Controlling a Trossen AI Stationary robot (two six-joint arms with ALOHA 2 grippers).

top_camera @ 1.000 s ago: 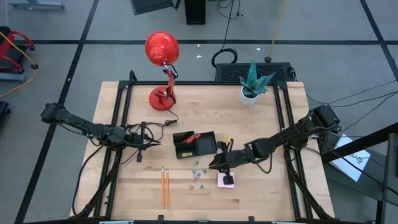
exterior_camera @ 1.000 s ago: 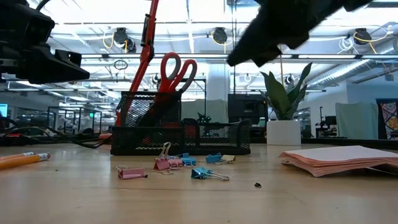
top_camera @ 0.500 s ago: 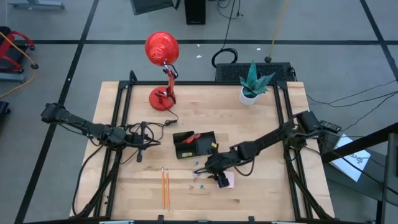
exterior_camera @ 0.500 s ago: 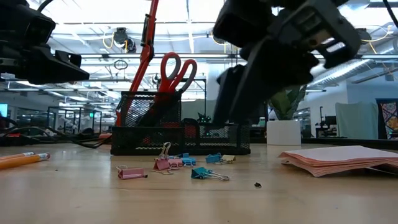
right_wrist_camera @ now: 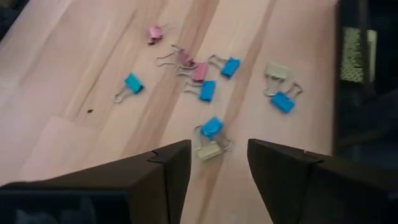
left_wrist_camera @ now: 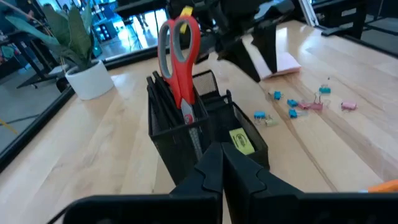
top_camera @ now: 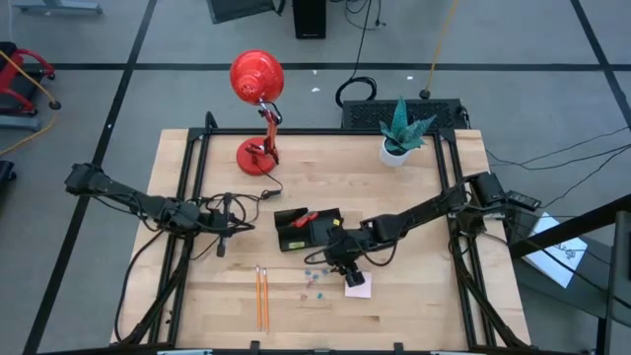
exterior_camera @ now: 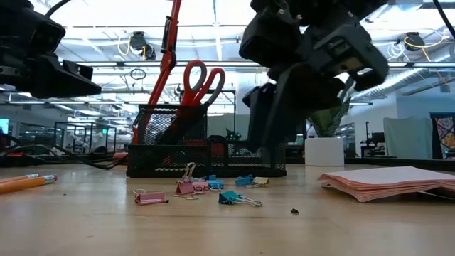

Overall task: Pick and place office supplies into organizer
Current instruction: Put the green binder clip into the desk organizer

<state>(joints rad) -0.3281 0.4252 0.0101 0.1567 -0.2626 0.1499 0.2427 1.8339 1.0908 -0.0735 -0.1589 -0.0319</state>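
Clips lie scattered on the counter beside the organizer — the right claw has come down lower to hover above them, open and empty, while the left claw waits shut.

A red desk lamp stands near the far edge of the wooden tabletop, toward the left corner — its round shade hangs out past the edge. A little green plant in a white pot sits near the far right corner. Just behind the plant, off the tabletop, is a big black box with cables — on the grey floor.
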